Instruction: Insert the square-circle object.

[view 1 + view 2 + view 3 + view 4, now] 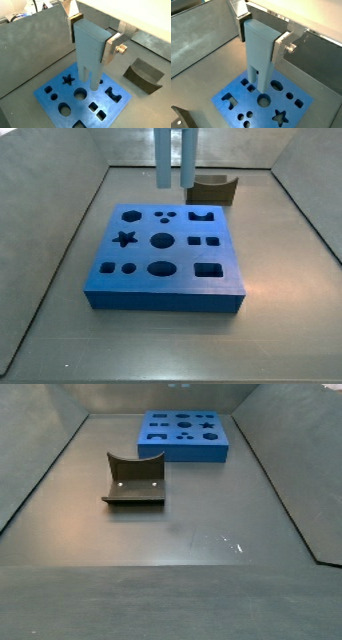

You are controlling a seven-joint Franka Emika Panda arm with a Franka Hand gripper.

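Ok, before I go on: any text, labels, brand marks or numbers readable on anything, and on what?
None readable in any view.
Square-circle object, held in the end effector above the blue board: plain.
Blue board: shaped holes only.
Dark block: unmarked.

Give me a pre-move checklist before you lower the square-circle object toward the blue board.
1. Grip: gripper fingers clamp the square-circle object - ok.
2. Piece upright, prongs down, in both wrist views - ok.
3. Prongs above the blue board, not yet inserted - ok.
4. Prongs aligned with their matching holes - cannot tell.
5. Dark notched block stands apart from the board - ok.
6. Board holes unobstructed in a side view - ok.
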